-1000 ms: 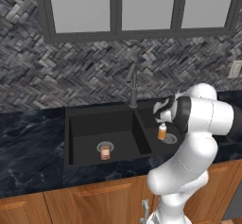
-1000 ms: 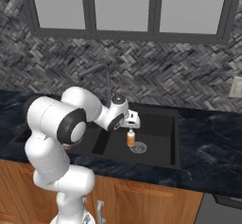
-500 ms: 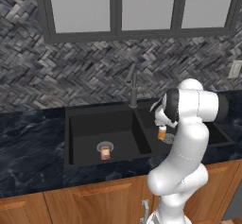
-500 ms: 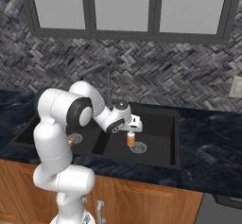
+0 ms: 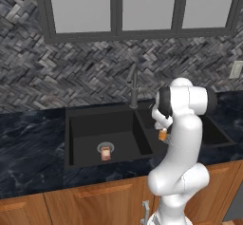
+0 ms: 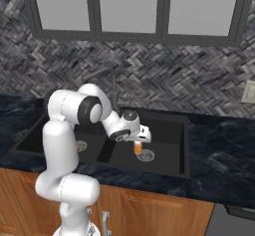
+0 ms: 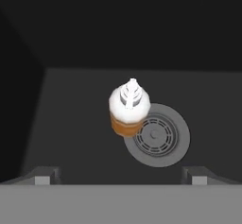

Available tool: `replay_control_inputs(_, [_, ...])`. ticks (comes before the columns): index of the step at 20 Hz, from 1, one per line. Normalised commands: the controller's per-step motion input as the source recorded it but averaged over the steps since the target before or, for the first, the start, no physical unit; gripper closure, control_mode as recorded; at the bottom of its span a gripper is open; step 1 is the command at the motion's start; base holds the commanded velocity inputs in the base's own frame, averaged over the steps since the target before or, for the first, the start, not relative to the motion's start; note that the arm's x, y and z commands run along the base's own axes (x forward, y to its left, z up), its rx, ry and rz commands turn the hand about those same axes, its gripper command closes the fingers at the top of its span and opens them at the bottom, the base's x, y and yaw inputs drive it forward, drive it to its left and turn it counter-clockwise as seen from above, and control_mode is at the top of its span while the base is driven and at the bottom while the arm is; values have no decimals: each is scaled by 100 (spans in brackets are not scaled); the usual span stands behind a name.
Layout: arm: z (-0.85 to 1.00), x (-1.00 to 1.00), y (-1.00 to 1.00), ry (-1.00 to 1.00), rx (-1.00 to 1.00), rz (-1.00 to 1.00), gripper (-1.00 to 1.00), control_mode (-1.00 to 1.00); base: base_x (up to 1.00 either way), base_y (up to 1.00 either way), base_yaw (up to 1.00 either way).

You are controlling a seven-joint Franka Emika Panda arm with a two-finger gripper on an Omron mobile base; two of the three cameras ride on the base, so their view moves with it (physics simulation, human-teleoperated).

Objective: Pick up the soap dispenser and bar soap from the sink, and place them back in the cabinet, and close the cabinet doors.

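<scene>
Hand view, nearest first: two grey fingertips (image 7: 41, 177) at 7 and 5 o'clock along the bottom edge, spread wide apart, nothing between them. Gripper (image 7: 120, 178) poised above the right basin of the sink (image 7: 71, 105), clear of everything in it. Just beyond: round silver drain (image 7: 158, 135) slightly toward 4 o'clock of centre. Soap dispenser (image 7: 128, 108) upright at centre, white pump top toward the camera, amber body below, base overlapping the drain's rim at about 10 o'clock of the drain. Farther: dark back wall of the basin at 12 o'clock.

Right base view: gripper (image 6: 141, 139) pointed down over the right basin, directly above the soap dispenser (image 6: 138, 148); gap between the two too small to judge. Drain (image 6: 146, 155) just at 4 o'clock of the bottle. Sink (image 6: 183, 145) matte black, set in a dark marbled counter (image 6: 219, 155). Faucet (image 6: 114, 88) behind, at 11 o'clock of the gripper. Grey-framed cabinet (image 6: 129, 8) at 12 o'clock above a herringbone wall.

Left base view: wooden lower fronts (image 5: 85, 200) nearest. Bar soap (image 5: 106, 154) standing in the left basin on its drain, at 8 o'clock of the arm's hand, well apart from the bottle. Soap dispenser (image 5: 163, 134) partly hidden behind the arm, in the right basin. Faucet (image 5: 134, 84) beyond, between the two basins.
</scene>
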Motion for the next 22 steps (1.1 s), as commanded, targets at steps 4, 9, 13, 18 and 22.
replay_control_inputs(4, [-28,14,0,0,0,0,-100,-100,0,0,0])
replay_control_inputs(9, [-27,14,0,0,0,0,-100,-100,0,0,0])
replay_control_inputs(13, [-21,16,0,0,0,0,-100,-100,0,0,0])
replay_control_inputs(18, [-12,16,-2,0,0,0,-100,-100,0,0,0])
replay_control_inputs(22, [-9,21,-3,0,0,0,-100,-100,0,0,0])
